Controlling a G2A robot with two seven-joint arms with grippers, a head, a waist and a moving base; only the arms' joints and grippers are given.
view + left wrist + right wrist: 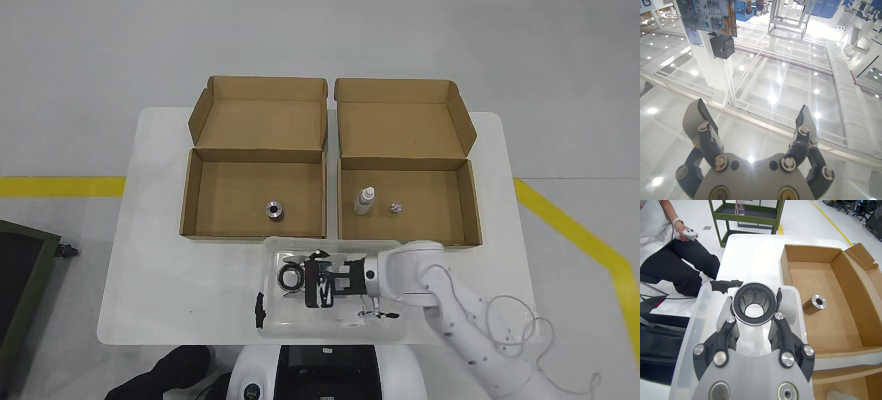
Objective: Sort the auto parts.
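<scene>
Bin walls (688, 332) around right gripper (754, 298)

Industrial test hall: yellow floor line (60, 186), green metal rack (745, 216), gridded ceiling (791, 75).

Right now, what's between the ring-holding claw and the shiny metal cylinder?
The clear plastic tub's wall, then the brown cardboard box's near wall, seen in the right wrist view.

You are looking at a left box (225, 200) and right box (435, 205) in plain brown cardboard, upper centre of the top view, on a white table (150, 260), with a yellow floor stripe (60, 186) at the left edge. A cylinder (273, 209) is gleaming silver, and the grey, black-linked right gripper (754, 297) is showing you a bearing (754, 287) with a black, silver-rimmed face.
</scene>
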